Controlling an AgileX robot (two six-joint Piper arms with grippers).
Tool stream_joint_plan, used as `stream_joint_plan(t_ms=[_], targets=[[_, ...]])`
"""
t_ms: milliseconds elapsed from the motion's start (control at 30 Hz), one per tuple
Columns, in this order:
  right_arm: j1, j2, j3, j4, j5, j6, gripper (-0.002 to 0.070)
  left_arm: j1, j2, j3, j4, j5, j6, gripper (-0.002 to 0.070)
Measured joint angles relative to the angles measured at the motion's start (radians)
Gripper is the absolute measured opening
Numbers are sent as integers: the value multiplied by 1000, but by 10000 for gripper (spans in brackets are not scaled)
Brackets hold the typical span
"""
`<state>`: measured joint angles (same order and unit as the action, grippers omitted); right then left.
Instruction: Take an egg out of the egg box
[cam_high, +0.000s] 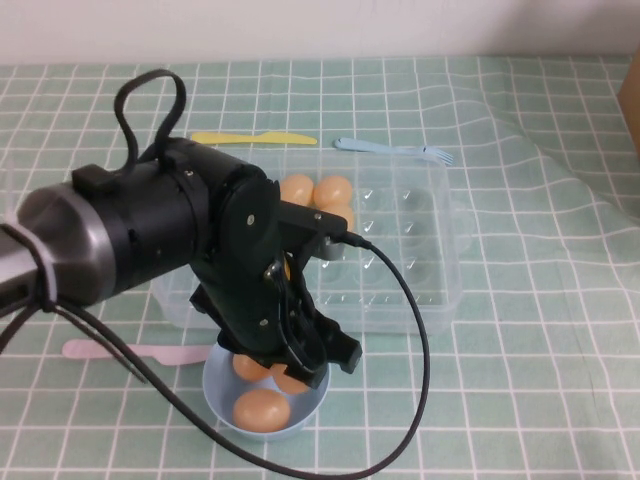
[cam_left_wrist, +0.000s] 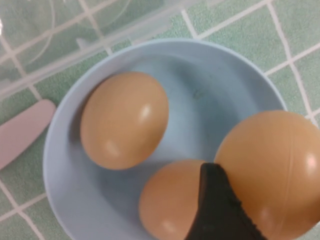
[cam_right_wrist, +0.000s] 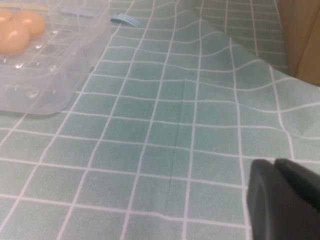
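The clear plastic egg box (cam_high: 420, 290) lies mid-table with three tan eggs (cam_high: 333, 190) in its back middle dimples. My left gripper (cam_high: 300, 362) hangs over the small light-blue bowl (cam_high: 222, 398) in front of the box. In the left wrist view its black finger (cam_left_wrist: 215, 210) presses against a tan egg (cam_left_wrist: 275, 170), held just above the bowl (cam_left_wrist: 210, 85). Two more eggs (cam_left_wrist: 124, 120) lie in the bowl. My right gripper (cam_right_wrist: 282, 200) is shut and empty, low over the cloth to the right of the box (cam_right_wrist: 45, 75); it is out of the high view.
A yellow plastic knife (cam_high: 252, 137) and a light-blue fork (cam_high: 392, 149) lie behind the box. A pink utensil (cam_high: 120, 350) lies left of the bowl. The green checked cloth (cam_high: 540, 330) is wrinkled at the right. A tan box edge (cam_right_wrist: 302, 35) stands far right.
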<state>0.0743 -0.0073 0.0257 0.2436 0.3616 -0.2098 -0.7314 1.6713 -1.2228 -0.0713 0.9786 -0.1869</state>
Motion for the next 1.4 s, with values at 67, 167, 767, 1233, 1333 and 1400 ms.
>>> stream_joint_plan(t_ms=[67, 167, 767, 1233, 1333, 1400], targets=[[0, 0, 0, 0, 0, 0, -17, 0, 15, 0, 0, -1, 0, 345], [0, 0, 0, 0, 0, 0, -17, 0, 41, 0, 0, -1, 0, 345], [0, 0, 0, 0, 0, 0, -17, 0, 69, 0, 0, -10, 2, 480], [0, 0, 0, 0, 0, 0, -17, 0, -174, 4, 171, -50, 42, 258], [0, 0, 0, 0, 0, 0, -17, 0, -272, 4, 204, -53, 46, 82], [0, 0, 0, 0, 0, 0, -17, 0, -334, 19, 209, -71, 53, 34]])
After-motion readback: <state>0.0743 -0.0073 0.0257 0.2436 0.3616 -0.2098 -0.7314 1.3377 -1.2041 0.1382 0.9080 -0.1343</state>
